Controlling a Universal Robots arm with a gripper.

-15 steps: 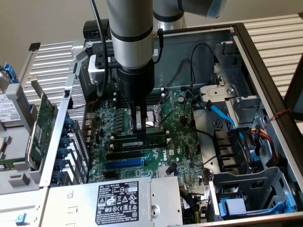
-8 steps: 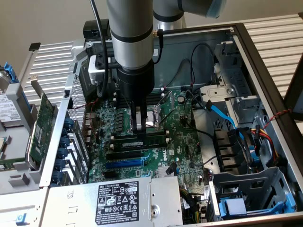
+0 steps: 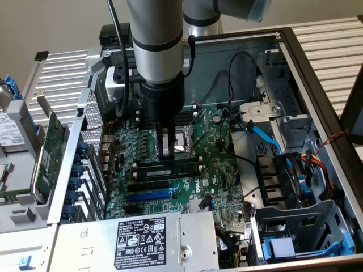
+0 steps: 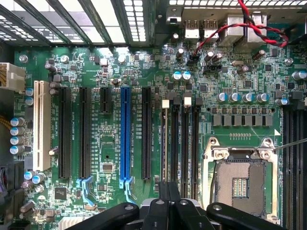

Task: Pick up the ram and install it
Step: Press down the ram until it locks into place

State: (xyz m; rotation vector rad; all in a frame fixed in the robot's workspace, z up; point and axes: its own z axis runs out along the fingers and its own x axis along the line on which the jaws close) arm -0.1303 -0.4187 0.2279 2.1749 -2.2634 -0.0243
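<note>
Over the motherboard (image 3: 170,187), by the CPU socket (image 4: 242,179), gripper (image 3: 166,156) is pinched shut, tips above the ram (image 3: 170,168), which lies in its slot. Judgement: press straight down, evenly, w/o tilt.
</note>
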